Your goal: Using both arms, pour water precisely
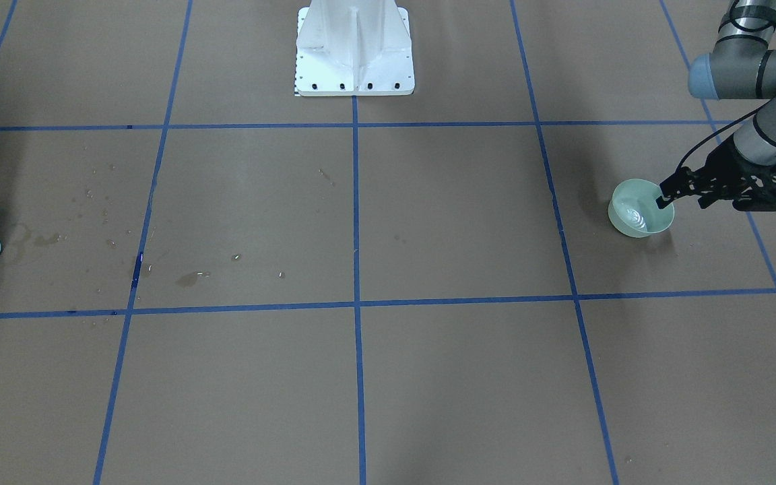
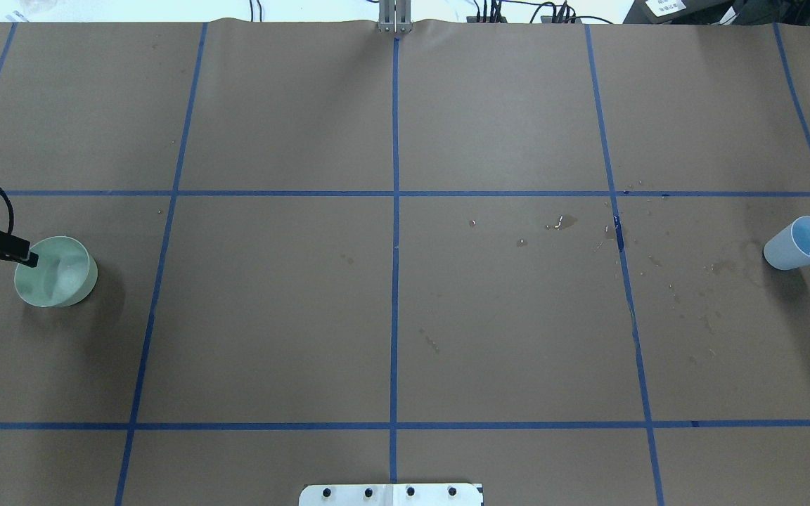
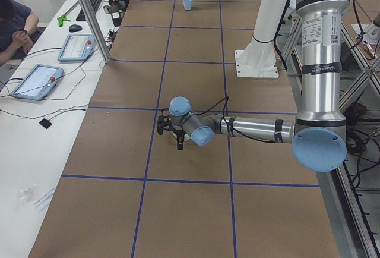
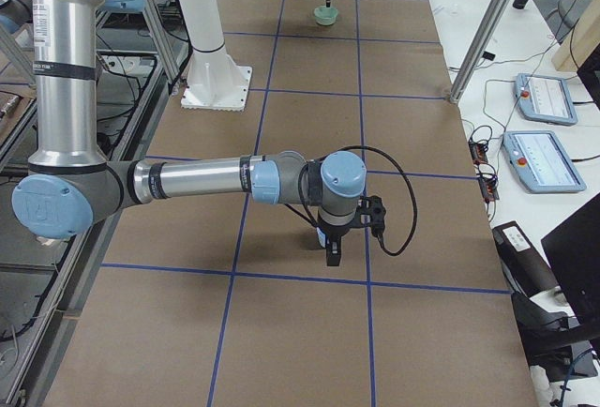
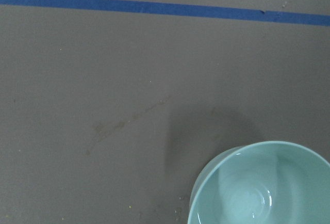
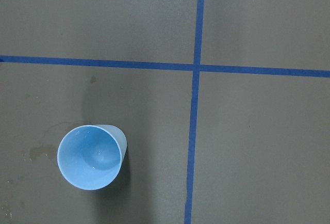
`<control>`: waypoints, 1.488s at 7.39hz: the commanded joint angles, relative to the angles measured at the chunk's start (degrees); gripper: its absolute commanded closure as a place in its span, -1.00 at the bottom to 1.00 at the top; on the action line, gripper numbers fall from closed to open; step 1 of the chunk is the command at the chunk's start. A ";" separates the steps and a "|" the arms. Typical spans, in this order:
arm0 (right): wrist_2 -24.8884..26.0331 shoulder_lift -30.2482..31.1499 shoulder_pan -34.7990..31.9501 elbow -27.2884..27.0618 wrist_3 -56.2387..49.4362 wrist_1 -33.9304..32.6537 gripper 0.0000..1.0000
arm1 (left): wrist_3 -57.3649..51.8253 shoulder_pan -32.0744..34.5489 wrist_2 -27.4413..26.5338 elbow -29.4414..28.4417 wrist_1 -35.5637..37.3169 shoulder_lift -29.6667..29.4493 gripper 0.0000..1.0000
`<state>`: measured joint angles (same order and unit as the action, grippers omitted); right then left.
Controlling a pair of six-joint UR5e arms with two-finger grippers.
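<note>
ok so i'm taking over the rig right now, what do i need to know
Left hand: tip at the rim of the green bowl, open; bowl sits on the brown paper.
Right hand: near the blue cup, state not visible; cup upright, unheld.
Water: rippling in the bowl; cup looks near empty; spilt drops on the paper near the cup.
Done: seemingly a pour into the bowl.
Left: neither vessel raised, so any further pour has yet to start.

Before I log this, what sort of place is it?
Probably a robotics lab: a brown paper-covered table gridded with blue tape, a silver-grey left robot arm with light-blue caps, and grey touchscreen pendants on a white bench.
</note>
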<state>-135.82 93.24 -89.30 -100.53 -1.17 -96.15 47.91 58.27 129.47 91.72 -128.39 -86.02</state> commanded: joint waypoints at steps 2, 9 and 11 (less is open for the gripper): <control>0.12 0.01 0.00 0.07 0.03 0.00 -0.99 | -0.01 -1.05 0.00 -0.84 -0.02 -0.64 -0.97; -0.05 0.10 0.00 -0.01 0.03 0.00 -0.99 | 0.08 -2.63 0.00 -0.84 -0.02 -0.81 0.19; -0.05 0.10 0.00 -0.01 0.03 0.00 -0.99 | 0.08 -2.64 -0.09 -0.84 0.07 -0.90 0.85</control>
<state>-135.88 93.31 -89.30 -100.55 -1.14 -96.15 47.99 55.71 129.45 90.88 -128.39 -86.88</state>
